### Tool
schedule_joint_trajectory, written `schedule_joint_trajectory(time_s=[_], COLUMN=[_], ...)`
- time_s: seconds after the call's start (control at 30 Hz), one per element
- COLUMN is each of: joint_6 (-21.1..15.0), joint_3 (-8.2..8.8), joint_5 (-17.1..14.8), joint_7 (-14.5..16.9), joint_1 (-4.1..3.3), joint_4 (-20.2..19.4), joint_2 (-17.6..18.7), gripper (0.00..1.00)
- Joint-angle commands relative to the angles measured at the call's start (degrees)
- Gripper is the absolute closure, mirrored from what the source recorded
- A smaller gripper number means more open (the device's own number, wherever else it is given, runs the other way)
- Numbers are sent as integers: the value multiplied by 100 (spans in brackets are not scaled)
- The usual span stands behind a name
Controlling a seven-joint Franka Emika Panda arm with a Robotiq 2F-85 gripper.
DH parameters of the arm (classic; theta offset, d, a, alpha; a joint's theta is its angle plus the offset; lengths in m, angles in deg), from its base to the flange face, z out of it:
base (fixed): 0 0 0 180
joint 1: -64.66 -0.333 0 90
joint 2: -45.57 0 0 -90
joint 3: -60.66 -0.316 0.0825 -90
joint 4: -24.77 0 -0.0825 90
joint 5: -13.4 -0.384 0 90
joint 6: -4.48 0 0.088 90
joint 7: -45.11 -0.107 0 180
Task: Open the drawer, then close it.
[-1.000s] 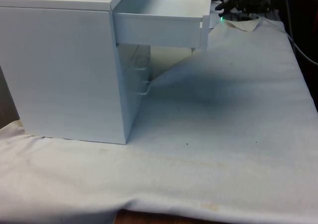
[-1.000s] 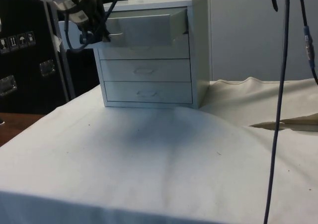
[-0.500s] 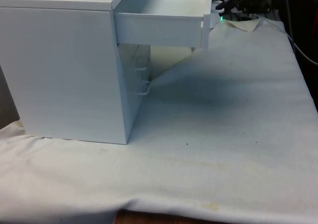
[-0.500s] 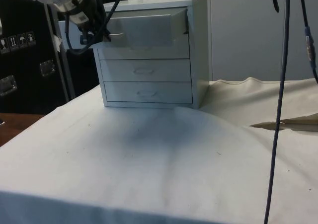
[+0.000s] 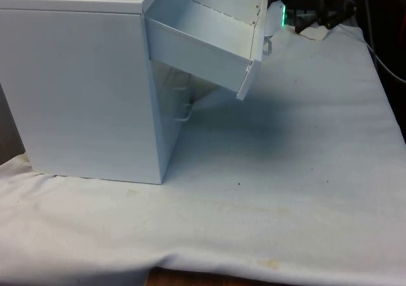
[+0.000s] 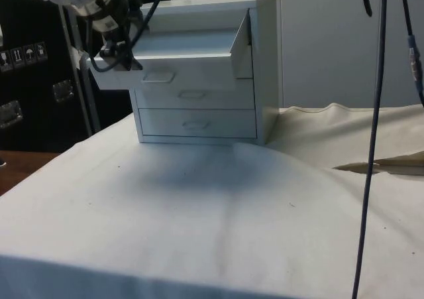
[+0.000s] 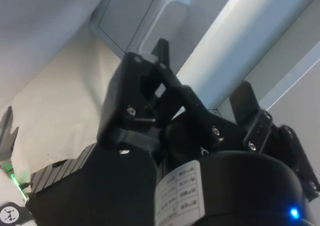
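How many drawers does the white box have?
4. The top drawer is pulled far out and tilts down at its front. The two middle drawers are partly hidden behind it. The bottom drawer is shut.

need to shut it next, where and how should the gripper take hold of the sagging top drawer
Take the top drawer by the wire handle on its front panel, coming from in front of the chest. The drawer hangs far out with its front tipped downward, so the approach should probably match that tilt, lifting while pushing in.
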Motion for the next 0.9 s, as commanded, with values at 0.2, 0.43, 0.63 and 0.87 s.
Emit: schedule_joint_trajectory(time_s=[0.2, 0.43, 0.63, 0.87], joint_6=[69, 126, 74, -29], joint_3=[-80, -235, -344, -418], joint_5=[-29, -57, -11, -183], joint_7=[-86, -264, -435, -647], joint_1=[-34, -23, -17, 11], joint_4=[69, 166, 166, 178], joint_2=[52, 149, 201, 390], gripper=[0, 0, 0, 0])
